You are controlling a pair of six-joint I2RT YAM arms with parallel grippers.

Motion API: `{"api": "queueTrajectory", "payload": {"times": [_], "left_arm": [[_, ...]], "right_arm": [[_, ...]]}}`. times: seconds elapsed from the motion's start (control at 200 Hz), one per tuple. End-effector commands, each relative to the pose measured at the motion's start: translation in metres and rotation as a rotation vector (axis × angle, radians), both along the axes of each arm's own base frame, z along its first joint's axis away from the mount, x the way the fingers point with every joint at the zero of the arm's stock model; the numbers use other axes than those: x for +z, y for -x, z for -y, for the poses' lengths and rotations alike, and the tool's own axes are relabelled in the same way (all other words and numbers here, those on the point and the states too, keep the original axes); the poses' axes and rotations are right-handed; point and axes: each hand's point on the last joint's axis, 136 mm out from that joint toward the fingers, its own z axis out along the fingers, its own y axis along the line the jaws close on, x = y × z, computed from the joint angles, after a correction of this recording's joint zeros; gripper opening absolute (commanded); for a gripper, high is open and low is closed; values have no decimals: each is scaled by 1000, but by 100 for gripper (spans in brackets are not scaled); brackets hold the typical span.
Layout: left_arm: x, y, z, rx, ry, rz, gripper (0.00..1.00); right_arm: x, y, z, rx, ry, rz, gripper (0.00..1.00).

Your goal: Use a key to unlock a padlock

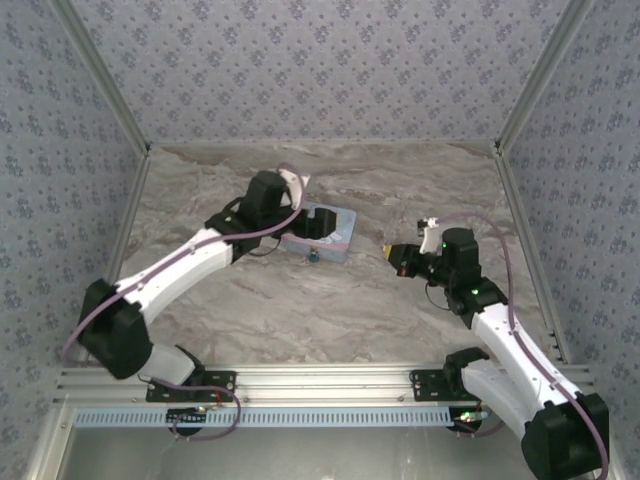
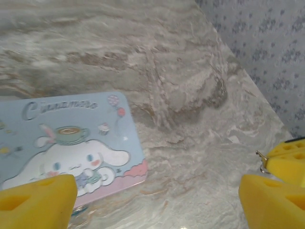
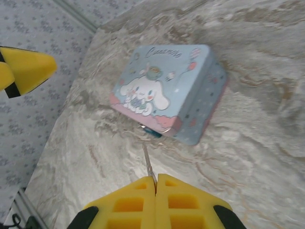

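Note:
The tiny teal padlock hangs on the front of the cartoon tin, its thin shackle by the tin's rim. It shows as a small dot in the top view and a teal sliver in the left wrist view. My right gripper is shut on the slim key, whose tip points at the padlock, a short gap away. My left gripper is open over the tin's right end, holding nothing. From above, the left gripper is at the tin and the right gripper is to its right.
The pale blue tin sits mid-table on the marble-patterned top. Patterned walls with metal corner posts close in the back and sides. The right gripper's yellow pad shows at the left wrist view's right edge.

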Motion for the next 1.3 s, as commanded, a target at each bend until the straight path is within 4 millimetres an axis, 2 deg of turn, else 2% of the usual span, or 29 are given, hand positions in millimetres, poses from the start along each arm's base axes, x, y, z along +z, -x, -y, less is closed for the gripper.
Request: {"api": "queueTrajectory", "payload": {"times": [0.0,0.085,0.29,0.505,0.814,1.084,1.294], "left_arm": [[-31,-1,-20,40,-52,43,88],[-52,6,-25,22,-56,87,88],[-84,14,-24,-19,-30,142,87],[-100,18,-8,-115,-16,125,83],[-137,11,-2,-92,17,51,79],[-163,9,-14,-22,-17,17,77],[-180,5,-16,3,-38,1,77]], "right_arm": [[-1,-1,-14,23,-40,25,0],[-7,-1,-21,33,-68,17,0],[-13,2,-31,35,-79,32,0],[-6,9,-38,61,-82,60,0],[-4,23,-34,57,-79,96,0],[-4,22,-30,32,-68,111,0],[0,18,-39,73,-60,107,0]]}}
